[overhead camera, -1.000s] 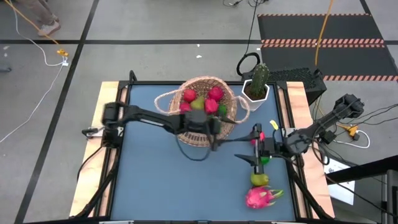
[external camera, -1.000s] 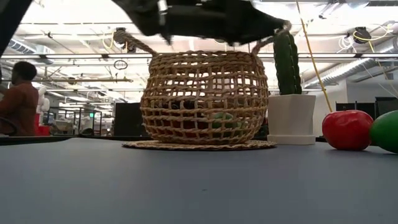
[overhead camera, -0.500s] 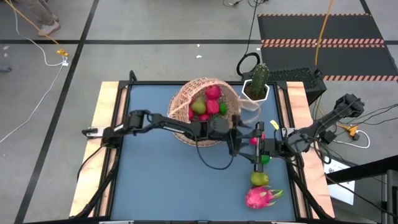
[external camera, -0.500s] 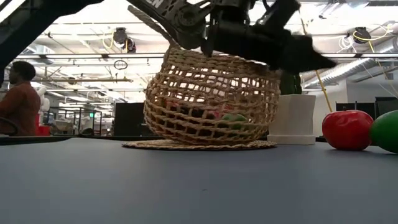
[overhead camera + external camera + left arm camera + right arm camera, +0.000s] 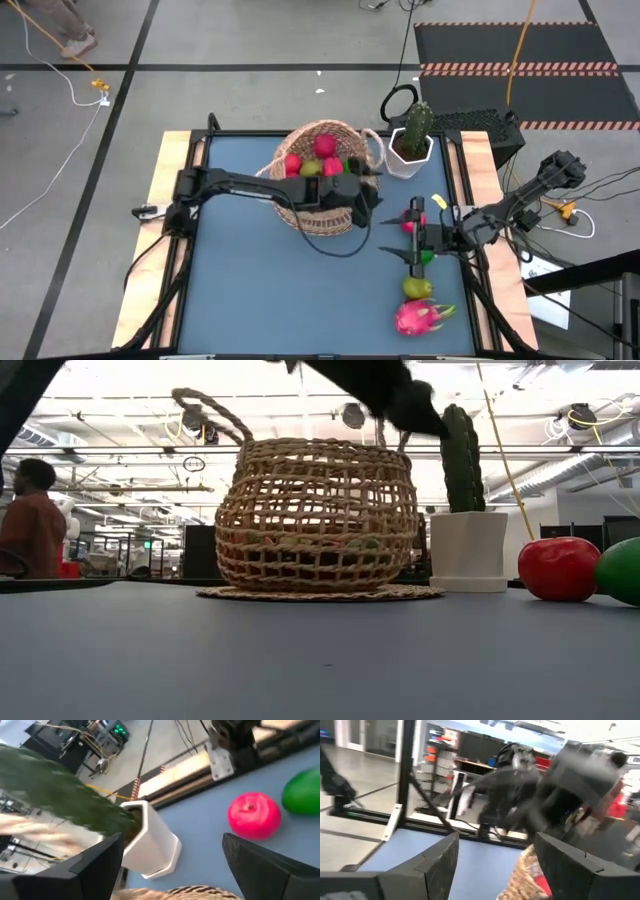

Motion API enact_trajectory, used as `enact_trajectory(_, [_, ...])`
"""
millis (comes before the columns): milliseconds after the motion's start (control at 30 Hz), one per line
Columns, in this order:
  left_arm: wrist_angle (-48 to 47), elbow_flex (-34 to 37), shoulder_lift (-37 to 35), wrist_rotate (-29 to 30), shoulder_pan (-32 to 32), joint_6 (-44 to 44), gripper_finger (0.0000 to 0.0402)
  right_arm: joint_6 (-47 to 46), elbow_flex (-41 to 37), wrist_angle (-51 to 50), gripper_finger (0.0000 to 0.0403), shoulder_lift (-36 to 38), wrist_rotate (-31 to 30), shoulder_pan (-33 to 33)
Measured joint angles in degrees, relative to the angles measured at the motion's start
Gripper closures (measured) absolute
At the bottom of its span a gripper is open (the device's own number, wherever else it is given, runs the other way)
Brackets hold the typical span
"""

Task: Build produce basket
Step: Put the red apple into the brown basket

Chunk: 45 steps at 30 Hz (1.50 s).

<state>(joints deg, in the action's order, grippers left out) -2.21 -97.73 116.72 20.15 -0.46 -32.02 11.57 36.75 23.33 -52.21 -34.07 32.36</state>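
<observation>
The tan wicker basket [image 5: 322, 180] stands upright on its flat base [image 5: 320, 593] at the table's far middle, with red and green produce [image 5: 318, 162] inside. My left gripper [image 5: 366, 192] hovers open over the basket's right near rim, above the basket in the low view [image 5: 385, 390]. Past its fingers lie a red apple [image 5: 253, 815] and a green lime [image 5: 302, 792]. My right gripper [image 5: 402, 245] hangs open above that apple [image 5: 408, 226] and lime [image 5: 427, 258]. A pear [image 5: 417, 288] and a pink dragon fruit [image 5: 420, 317] lie near the right front. My left gripper stands open with the basket's rim [image 5: 175, 892] just below its fingers [image 5: 95, 865]. I cannot tell whether it touches the rim or the handle.
A green cactus in a white hexagonal pot [image 5: 413, 135] stands right beside the basket at the far right [image 5: 467, 545]. A person [image 5: 30, 520] shows in the room beyond the table's far edge. Bare blue tabletop [image 5: 280, 290] lies at the near left.
My left gripper swung toward the table's right near side over the basket, turning its wrist, then came back toward the far edge and rose. The basket leaned over toward the right half a second ago and now stands upright again; the fruit inside has shifted.
</observation>
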Motion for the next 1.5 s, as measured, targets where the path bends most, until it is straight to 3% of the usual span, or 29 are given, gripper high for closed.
enact_trajectory(133, [-3.84, 0.04, -4.39, -3.78, -1.73, 4.45, 0.0064, 0.8, 0.0, -0.5, 0.0149, 0.6, 8.24, 1.03])
enact_trajectory(267, [-3.25, 0.81, -5.1, -21.61, -4.23, 5.03, 0.0064, 2.97, 0.0, -0.52, 0.0149, 3.84, 16.49, 3.27])
enact_trajectory(333, [0.52, 1.01, -2.57, -24.87, -5.62, 4.02, 0.0064, 3.98, 0.0, -0.71, 0.0149, 6.35, 16.99, 4.28])
enact_trajectory(600, [27.63, 0.75, 12.52, -22.55, -6.49, 2.68, 0.0064, 3.74, 0.0, -5.66, 0.0149, 13.2, 13.17, 5.64])
enact_trajectory(700, [35.41, 0.29, 17.49, -21.07, -4.6, 5.89, 0.0064, 1.6, 0.0, -6.5, 0.0149, 13.02, 12.83, 5.64])
enact_trajectory(767, [37.94, -1.69, 20.23, -23.19, -3.06, 8.36, 0.0064, 0.95, 0.0, -6.98, 0.0149, 12.29, 12.85, 5.64])
enact_trajectory(933, [34.02, -12.63, 26.94, -27.25, -0.53, 14.01, 0.0064, 0.88, 0.0, -6.89, 0.0149, 10.03, 10.55, 5.61])
enact_trajectory(1100, [24.36, -22.06, 33.3, -27.9, -0.46, 12.29, 0.0064, 0.82, 0.0, -6.82, 0.0149, 8.55, 8.48, 5.64])
enact_trajectory(1367, [22.21, -22.36, 34.11, -18.9, -0.02, 12.09, 0.0064, -0.23, 0.0, -7.03, 0.0149, 7.85, 8.35, 5.63])
enact_trajectory(1500, [20.67, -22.32, 34.11, -21.07, 2.63, 20.08, 0.0064, 0.96, 0.0, -6.91, 0.0149, 7.87, 8.29, 5.57])
